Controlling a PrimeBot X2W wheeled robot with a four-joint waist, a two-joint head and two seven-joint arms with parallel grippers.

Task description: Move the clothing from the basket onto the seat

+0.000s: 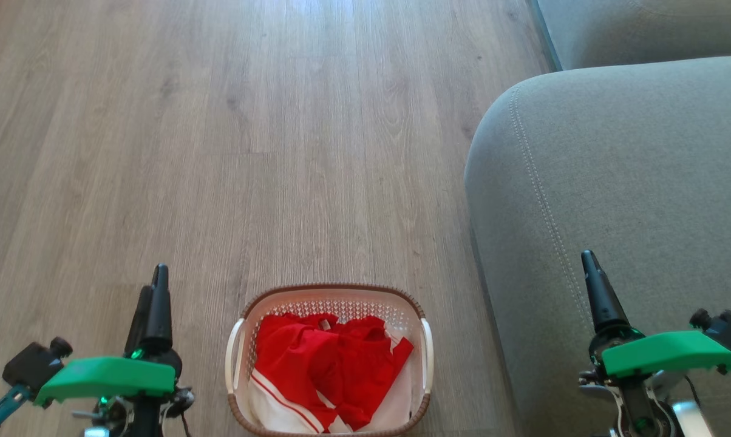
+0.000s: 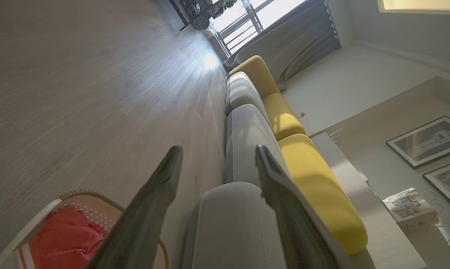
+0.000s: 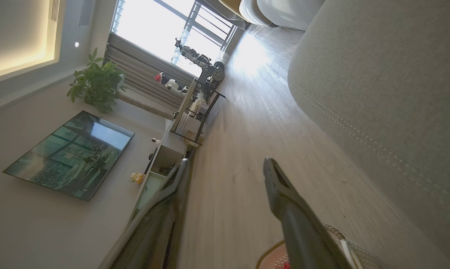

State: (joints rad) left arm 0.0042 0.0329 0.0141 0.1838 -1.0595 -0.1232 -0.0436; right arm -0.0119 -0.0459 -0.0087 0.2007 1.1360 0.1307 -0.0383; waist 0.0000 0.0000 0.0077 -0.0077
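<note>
Setting: a living room with a pale grey-brown wood-plank floor (image 1: 220,121).

My left gripper (image 2: 218,149): its two long dark fingers stand apart with nothing between them. In the head view it hovers over the floor to the left of the basket.

My right gripper (image 3: 228,162): its fingers are also spread and empty. In the head view it hangs over the near part of the seat.

Between the two grippers, a small rounded-rectangular pink perforated plastic basket with a brown woven-look rim (image 1: 335,286) stands on the floor. The bright red soft clothing with white panels and thin stripe trim (image 1: 323,364) lies bunched inside it.

To the basket's right, a strip of floor away, is the large grey-green upholstered seat with a double stitching line (image 1: 614,182).

Beyond: yellow sofa back cushions (image 2: 314,179), a leafy green potted plant (image 3: 96,80) and a bright window (image 3: 165,33).
</note>
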